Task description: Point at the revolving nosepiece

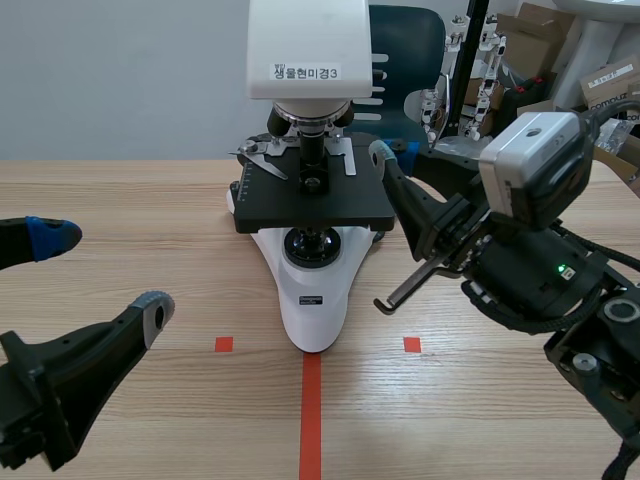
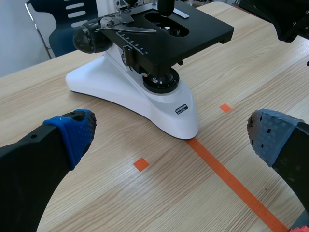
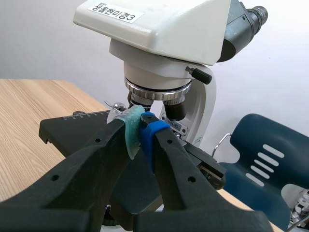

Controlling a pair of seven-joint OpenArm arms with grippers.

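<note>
Shows a white microscope (image 1: 312,300) standing mid-table at the far end of the orange-red tape line (image 1: 311,410). Carries the revolving nosepiece (image 3: 157,91), a ribbed metal ring with objectives, under the white head, at 12 o'clock above the black stage (image 1: 310,205). Enters from 3 o'clock: right gripper (image 3: 140,126), fingers pressed together on nothing, green and blue pads touching, tips lifted beside the stage's edge with the nosepiece near, at roughly 10 o'clock from them in the scene view, apparently not touching. Sits low at 8 o'clock of the microscope base: left gripper (image 2: 173,136), fingers spread wide, holding nothing, well apart from the instrument. Looks nearly done as a pointing task; leaves, at most, a small approach toward the ring.
</note>
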